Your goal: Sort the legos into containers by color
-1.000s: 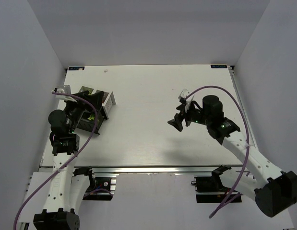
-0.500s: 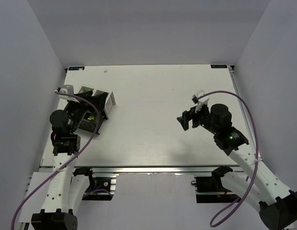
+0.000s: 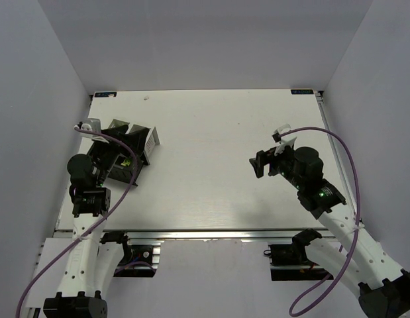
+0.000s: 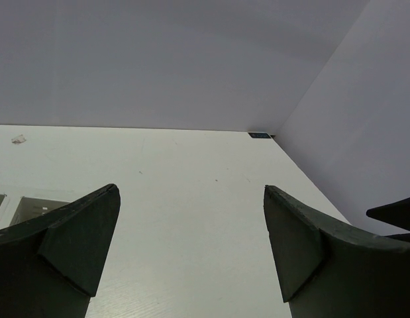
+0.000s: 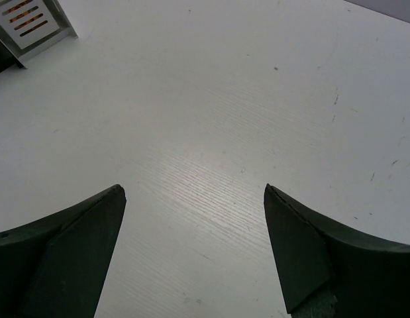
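Note:
The white container (image 3: pixel 150 140) stands at the left of the table. Its slotted wall shows at the top left of the right wrist view (image 5: pixel 29 20), with orange behind the slots. My left gripper (image 3: pixel 128 142) hovers open and empty over the container area, tilted up toward the far right corner (image 4: pixel 191 189). Dark shapes under it hide the black container, and I cannot tell it apart from the arm. My right gripper (image 3: pixel 261 163) is open and empty above bare table at the right (image 5: pixel 193 187). No loose legos show on the table.
A pale slotted box wall (image 4: pixel 29 207) lies beside my left finger. A small white speck (image 3: pixel 146 98) sits near the far left edge. Walls close the table on three sides. The right gripper's tip shows at the right edge of the left wrist view (image 4: pixel 397 213).
My right arm has drawn back to the right and toward its base, its gripper staying open. My left arm has barely moved.

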Controlling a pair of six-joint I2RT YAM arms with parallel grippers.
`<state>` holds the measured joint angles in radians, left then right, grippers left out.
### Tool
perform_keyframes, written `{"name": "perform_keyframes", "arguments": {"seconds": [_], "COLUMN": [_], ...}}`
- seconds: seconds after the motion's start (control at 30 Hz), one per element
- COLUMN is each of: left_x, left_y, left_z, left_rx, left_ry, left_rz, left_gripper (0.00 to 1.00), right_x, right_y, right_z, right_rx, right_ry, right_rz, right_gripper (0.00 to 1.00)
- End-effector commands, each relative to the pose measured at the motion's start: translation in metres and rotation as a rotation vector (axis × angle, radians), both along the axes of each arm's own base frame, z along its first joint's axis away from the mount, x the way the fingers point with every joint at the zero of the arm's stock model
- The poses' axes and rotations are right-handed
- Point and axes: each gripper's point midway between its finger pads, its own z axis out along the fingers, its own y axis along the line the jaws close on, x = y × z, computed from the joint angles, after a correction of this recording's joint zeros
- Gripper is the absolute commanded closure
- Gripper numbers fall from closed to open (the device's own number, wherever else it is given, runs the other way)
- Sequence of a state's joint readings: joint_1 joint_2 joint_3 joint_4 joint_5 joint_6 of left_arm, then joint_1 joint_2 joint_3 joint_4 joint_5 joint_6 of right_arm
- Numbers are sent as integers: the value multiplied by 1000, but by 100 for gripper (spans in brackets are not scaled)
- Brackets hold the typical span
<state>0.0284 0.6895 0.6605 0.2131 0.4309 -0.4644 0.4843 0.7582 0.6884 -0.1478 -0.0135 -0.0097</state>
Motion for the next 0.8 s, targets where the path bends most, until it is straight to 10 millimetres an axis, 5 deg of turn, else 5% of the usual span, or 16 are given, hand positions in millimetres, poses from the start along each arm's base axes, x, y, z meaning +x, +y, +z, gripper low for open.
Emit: {"name": "perform_keyframes", "arguments": {"seconds": [0.0, 0.77], "left_x": [-6, -6], "left_y": [-4, -5], "left_z": [4, 3], "left_rx": [0, 2], "left_ry": [-29, -29], "left_rz": [-20, -29], "left_gripper": [2, 2], "right_x": [5, 2], "right_y": [-3, -2], "right_z": [16, 12], "right_rx": [28, 69], "right_ry": [-61, -39], "right_rz": [-27, -37], "right_gripper": [11, 11]}}
